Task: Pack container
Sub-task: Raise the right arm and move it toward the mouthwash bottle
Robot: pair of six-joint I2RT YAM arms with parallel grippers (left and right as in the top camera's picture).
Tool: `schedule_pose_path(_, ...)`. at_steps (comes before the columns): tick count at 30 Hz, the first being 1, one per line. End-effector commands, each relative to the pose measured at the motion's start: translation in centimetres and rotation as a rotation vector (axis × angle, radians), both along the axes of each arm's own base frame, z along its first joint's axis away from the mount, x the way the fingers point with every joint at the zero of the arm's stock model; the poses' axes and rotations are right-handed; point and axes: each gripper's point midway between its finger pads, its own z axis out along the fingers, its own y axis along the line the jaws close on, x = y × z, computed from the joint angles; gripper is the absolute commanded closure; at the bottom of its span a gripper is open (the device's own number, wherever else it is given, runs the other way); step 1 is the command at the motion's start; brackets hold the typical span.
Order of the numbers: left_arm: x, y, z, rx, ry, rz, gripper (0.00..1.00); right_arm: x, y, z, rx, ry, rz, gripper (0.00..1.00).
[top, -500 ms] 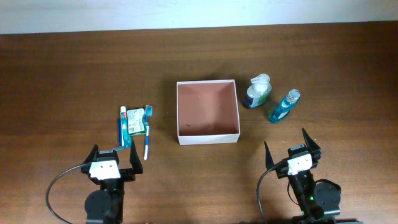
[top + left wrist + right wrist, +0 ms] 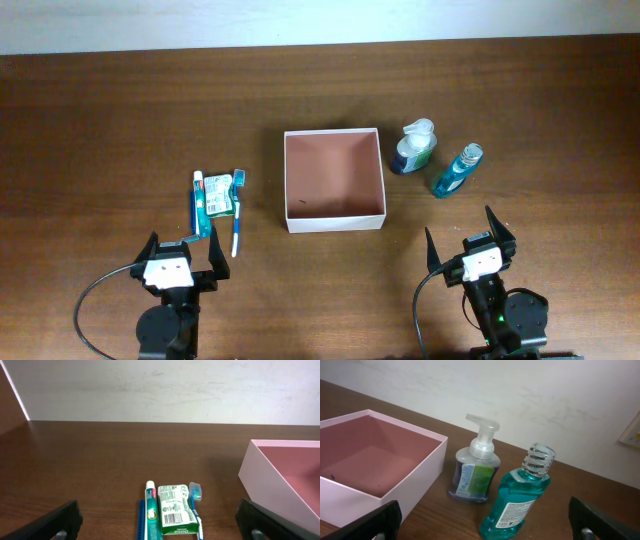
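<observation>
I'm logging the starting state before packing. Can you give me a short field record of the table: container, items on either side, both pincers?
container: white-walled box, mid-table, no items inside
left of it: toothpaste tube, green box, toothbrush, lying close together
right of it: pump bottle and mouthwash bottle, both upright
left pincer: open, holding nothing
right pincer: open, holding nothing, short of the bottles
</observation>
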Motion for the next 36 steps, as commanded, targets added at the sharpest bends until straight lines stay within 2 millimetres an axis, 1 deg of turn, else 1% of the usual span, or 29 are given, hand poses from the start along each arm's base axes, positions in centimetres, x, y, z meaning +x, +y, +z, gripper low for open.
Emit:
schedule_pose_path(1,0.0,0.2,-0.4,-0.002,0.007,0.010,0.00,-0.1,0.5,-0.1,-0.005,-0.003,0.027,0.02)
schedule_pose_path(13,0.0,0.2,-0.4,-0.002,0.007,0.010,0.00,-0.1,0.5,-0.1,-0.005,-0.004,0.026,0.02)
schedule_pose_path(16,0.0,0.2,-0.4,-0.002,0.007,0.010,0.00,-0.1,0.1,0.0,-0.009,-0.005,0.005,0.02)
schedule_pose_path(19,0.0,0.2,-0.4,-0.002,0.007,0.010,0.00,-0.1,0.6,0.6,0.001,-0.029,0.033,0.01)
schedule_pose_path(21,0.0,0.2,-0.4,-0.002,0.007,0.010,0.00,-0.2,0.6,1.8,0.052,-0.059,0.031,0.02)
schedule_pose_path(24,0.0,0.2,-0.4,-0.002,0.007,0.010,0.00,-0.3,0.4,3.6,0.061,-0.103,0.019,0.02)
schedule_pose_path(26,0.0,0.2,-0.4,-0.002,0.007,0.010,0.00,-0.6,0.3,5.4,0.067,-0.131,0.018,0.02)
schedule_pose_path(30,0.0,0.2,-0.4,-0.002,0.007,0.010,0.00,-0.7,-1.5,9.1,0.142,-0.121,-0.084,0.02)
schedule_pose_path(33,0.0,0.2,-0.4,-0.002,0.007,0.010,0.01,-0.3,-2.2,11.7,0.138,-0.087,-0.133,0.02)
schedule_pose_path(36,0.0,0.2,-0.4,-0.002,0.007,0.010,0.00,1.0,-2.3,14.8,0.132,-0.044,-0.145,0.02)
